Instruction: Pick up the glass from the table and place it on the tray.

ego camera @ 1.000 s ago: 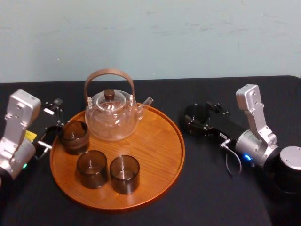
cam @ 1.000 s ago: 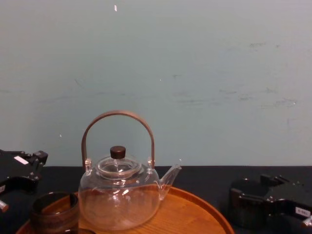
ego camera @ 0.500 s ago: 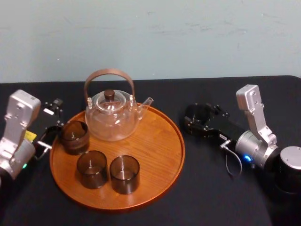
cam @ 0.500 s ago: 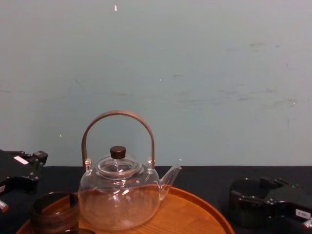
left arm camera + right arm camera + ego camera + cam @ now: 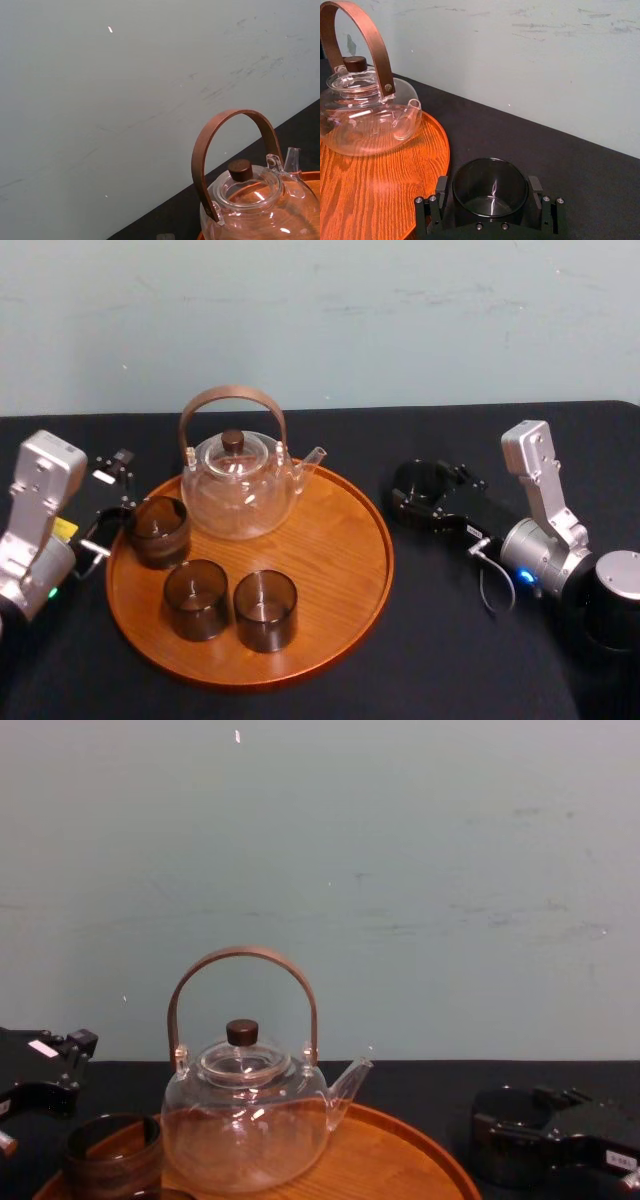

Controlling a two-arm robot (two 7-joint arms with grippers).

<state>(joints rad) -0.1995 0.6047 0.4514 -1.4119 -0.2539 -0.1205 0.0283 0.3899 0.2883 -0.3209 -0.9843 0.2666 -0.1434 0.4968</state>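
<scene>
Right pincer [image 5: 489,195] is open around the glass [image 5: 490,181] (on the table, beside the tray [image 5: 370,190]).

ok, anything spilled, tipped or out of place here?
Nothing spilled or tipped. One dark glass stands off the tray, on the black table to its right, with the right end effector around it. Three glasses and the glass teapot sit upright on the tray. Left end effector is at its left edge.

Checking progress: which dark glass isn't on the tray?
The glass at the right claw, on the black table right of the tray; the other three stand on it, one by the left claw.
</scene>
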